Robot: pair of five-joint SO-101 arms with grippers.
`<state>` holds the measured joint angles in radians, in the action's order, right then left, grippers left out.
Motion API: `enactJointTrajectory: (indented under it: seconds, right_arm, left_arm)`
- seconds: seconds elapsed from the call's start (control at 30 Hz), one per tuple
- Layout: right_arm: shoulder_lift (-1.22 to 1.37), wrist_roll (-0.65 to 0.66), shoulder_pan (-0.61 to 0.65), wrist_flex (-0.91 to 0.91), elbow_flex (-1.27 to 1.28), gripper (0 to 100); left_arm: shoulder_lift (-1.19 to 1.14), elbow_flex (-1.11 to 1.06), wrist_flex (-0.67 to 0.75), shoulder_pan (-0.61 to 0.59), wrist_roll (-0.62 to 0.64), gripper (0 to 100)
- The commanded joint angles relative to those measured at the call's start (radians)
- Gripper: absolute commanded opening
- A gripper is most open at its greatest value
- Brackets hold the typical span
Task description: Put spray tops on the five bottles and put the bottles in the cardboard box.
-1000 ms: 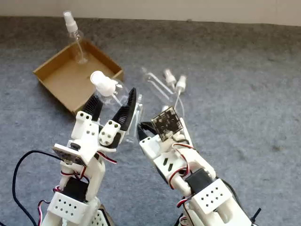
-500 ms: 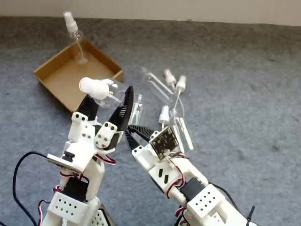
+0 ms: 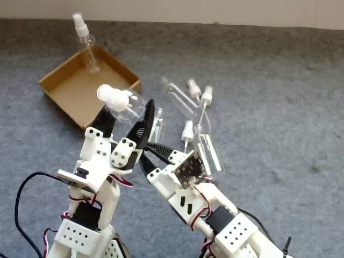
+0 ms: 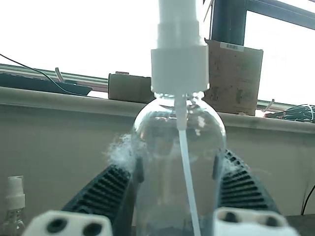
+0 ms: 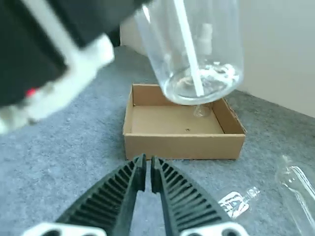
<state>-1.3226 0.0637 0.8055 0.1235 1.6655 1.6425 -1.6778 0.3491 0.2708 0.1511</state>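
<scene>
A clear bottle (image 3: 130, 107) with a white spray top (image 3: 110, 95) on it hangs tilted above the near edge of the cardboard box (image 3: 64, 88), and my left gripper (image 3: 128, 110) is shut on its body. In the left wrist view the bottle (image 4: 179, 142) stands between both black fingers (image 4: 106, 189), its dip tube inside. My right gripper (image 3: 144, 152) sits just below and in front, shut on nothing; its wrist view shows the gripper (image 5: 148, 169) with fingers together under the bottle's base (image 5: 197, 54). Another capped bottle (image 3: 87, 45) stands at the box's far corner.
Loose clear bottles (image 3: 203, 142) and spray tops (image 3: 200, 92) lie on the grey carpet right of the box. The box (image 5: 182, 125) lies ahead of my right gripper, with a bottle (image 5: 298, 184) lying off to one side.
My right gripper has drawn back from the held bottle toward the table's front and swung left, uncovering loose bottles. The left gripper tilted the capped bottle slightly left.
</scene>
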Motion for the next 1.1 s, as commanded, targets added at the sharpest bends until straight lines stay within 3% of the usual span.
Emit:
enactJointTrajectory:
  seconds: [0.0,0.13,0.37,0.53,0.77,1.07]
  right_arm:
    - [-0.143,0.005,0.001,0.022,0.045,1.2]
    - [-0.289,0.080,0.001,-0.117,0.087,1.2]
    - [-0.519,0.084,0.008,-0.249,0.124,1.2]
    - [-0.504,0.084,0.010,-0.285,0.145,1.2]
    - [-0.496,0.084,0.010,-0.288,0.145,1.2]
    - [-0.503,0.084,0.008,-0.384,0.145,1.2]
  left_arm:
    - [0.004,-0.025,-0.002,0.044,-0.003,5]
    - [0.004,-0.025,-0.003,0.047,-0.003,5]
    - [0.002,-0.027,-0.003,0.048,-0.003,5]
    - [0.005,-0.027,-0.032,0.050,-0.003,5]
    - [0.013,-0.027,-0.117,0.166,-0.008,5]
    - [0.013,-0.027,-0.127,0.173,-0.003,5]
